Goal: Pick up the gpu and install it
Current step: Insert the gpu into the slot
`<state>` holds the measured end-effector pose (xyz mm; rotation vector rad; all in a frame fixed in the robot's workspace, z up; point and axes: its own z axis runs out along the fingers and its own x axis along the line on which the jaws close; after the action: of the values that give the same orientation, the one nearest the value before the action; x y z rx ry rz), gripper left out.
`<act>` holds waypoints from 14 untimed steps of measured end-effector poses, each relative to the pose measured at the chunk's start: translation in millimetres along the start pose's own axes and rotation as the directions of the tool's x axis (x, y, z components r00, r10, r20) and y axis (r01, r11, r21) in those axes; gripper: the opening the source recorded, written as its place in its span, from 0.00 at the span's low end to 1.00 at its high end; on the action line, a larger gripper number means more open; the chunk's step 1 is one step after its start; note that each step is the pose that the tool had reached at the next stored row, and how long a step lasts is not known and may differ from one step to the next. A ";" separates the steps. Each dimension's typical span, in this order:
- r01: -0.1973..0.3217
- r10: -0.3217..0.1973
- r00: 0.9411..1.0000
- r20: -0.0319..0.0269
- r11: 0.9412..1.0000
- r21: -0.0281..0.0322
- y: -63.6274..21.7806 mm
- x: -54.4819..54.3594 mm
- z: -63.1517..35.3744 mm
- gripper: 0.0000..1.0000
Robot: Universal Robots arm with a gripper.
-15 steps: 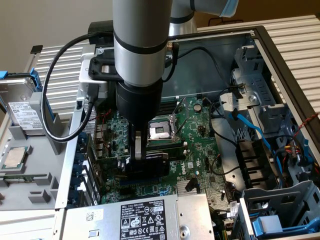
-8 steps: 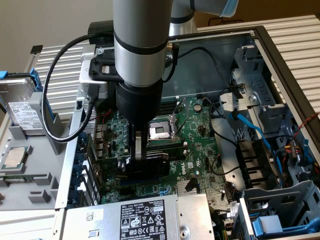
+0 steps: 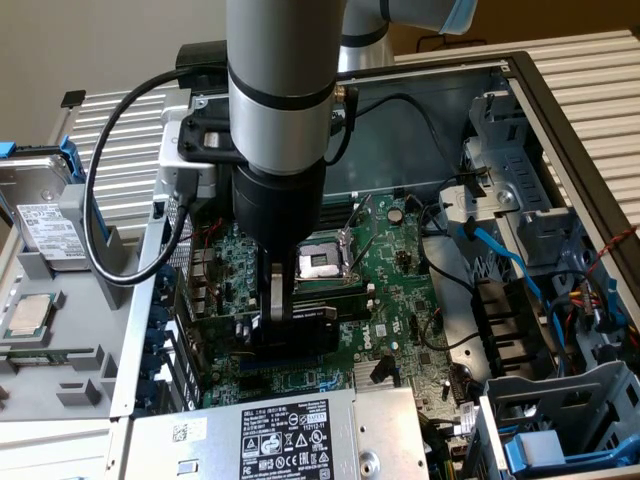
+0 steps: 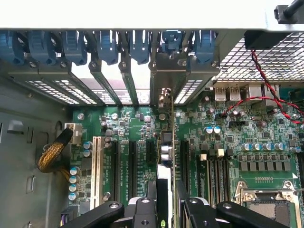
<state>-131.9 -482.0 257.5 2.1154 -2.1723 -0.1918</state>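
- Gripper (image 3: 283,300) down inside the open PC case (image 3: 560,110), fingers clamped on the gpu (image 3: 300,325), holding it by its top edge.
- Gpu stands on edge over the motherboard (image 3: 400,260), just below the CPU socket (image 3: 322,262) in exterior view.
- Wrist view: gpu (image 4: 166,156) edge-on btwn the fingers (image 4: 142,211), lined up w/ an expansion slot, its silver bracket (image 4: 166,76) at the rear slot openings.
- Can't tell if fully seated.

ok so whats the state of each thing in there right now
gpu: held on edge by the end effector, down over the motherboard's expansion slots
end effector: shut on the gpu
motherboard: mounted in the case, cpu socket bare
computer case: side open, lying flat
hard drive: out of the case, in a grey holder
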 end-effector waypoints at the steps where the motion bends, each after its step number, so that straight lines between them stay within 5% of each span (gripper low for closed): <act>1: 0.000 0.000 1.000 0.000 1.000 0.000 0.0 0.0 0.1 0.26; 14: 0.000 0.000 1.000 0.000 1.000 0.000 -0.1 -0.7 0.9 0.26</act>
<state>-131.9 -481.3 256.6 2.1152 -2.1721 -0.1917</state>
